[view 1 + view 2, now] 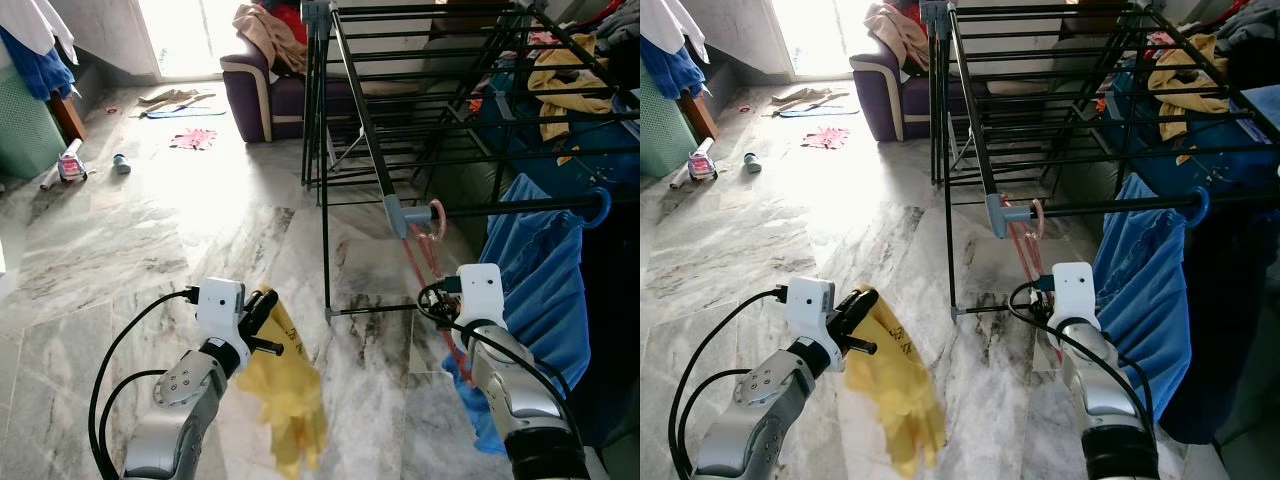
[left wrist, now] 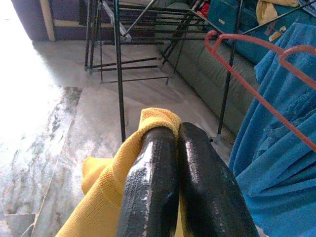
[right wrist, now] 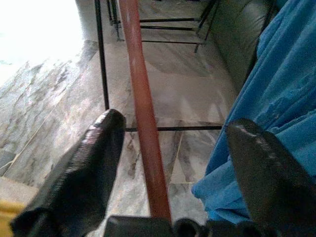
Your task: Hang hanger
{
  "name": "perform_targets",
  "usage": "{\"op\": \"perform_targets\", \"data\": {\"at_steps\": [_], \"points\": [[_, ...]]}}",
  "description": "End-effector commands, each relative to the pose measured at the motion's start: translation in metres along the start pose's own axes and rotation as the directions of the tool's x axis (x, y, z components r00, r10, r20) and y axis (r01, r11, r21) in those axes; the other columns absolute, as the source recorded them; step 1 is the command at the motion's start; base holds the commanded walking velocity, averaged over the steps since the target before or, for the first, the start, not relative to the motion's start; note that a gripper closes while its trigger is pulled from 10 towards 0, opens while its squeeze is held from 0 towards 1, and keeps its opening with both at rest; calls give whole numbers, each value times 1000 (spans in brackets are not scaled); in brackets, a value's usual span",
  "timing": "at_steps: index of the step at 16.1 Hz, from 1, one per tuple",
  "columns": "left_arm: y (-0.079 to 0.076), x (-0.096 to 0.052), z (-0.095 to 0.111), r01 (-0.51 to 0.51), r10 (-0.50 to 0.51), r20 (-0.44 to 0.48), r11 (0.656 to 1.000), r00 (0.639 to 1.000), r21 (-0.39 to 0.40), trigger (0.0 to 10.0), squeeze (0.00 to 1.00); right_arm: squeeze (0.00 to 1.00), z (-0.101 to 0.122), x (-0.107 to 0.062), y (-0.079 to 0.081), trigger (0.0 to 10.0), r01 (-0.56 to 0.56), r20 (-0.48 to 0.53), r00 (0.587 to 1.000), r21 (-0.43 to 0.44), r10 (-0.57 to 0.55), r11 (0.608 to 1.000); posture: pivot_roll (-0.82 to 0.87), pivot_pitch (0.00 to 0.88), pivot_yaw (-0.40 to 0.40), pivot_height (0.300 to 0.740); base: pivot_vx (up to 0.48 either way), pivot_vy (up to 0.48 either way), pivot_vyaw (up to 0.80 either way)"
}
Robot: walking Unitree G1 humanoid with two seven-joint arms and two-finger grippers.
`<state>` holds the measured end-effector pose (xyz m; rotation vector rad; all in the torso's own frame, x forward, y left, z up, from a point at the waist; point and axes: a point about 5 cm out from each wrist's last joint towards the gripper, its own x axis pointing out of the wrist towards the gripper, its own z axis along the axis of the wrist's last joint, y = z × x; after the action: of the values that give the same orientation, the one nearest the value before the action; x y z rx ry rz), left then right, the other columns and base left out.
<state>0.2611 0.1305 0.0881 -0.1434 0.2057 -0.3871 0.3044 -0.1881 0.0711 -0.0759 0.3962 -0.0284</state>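
Because my right end effector (image 3: 170, 158) is open around the red hanger (image 3: 143, 113), which hooks the rack rail (image 1: 500, 208), it could slip off; my left end effector (image 2: 177, 148) pinches yellow cloth (image 1: 290, 400).

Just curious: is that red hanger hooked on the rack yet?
Yes: the red hanger's hook curls over the black rack's bar.

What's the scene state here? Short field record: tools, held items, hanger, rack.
left tool: shut on yellow cloth, held low over the marble floor
right tool: open, fingers either side of the red hanger's bar, not closed on it
red hanger: hook over the drying rack's lower rail, beside the grey joint
drying rack: black, ahead of the robot
blue garment: draped on the rail, right of the hanger
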Motion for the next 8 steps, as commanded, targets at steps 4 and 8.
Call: {"op": "perform_targets", "data": {"at_steps": [4,8], "points": [[0,3,7,8,-8,14,1000,1000,23,10000,0,404,9,-1,9,10000,-61,44,997,-42,63,997,-7,43,7,740,0,0,0],[0,3,7,3,-3,14,1000,1000,26,10000,0,0,13,2,12,10000,-90,57,994,-35,92,995,-3,44,9,740,0,0,0]]}}
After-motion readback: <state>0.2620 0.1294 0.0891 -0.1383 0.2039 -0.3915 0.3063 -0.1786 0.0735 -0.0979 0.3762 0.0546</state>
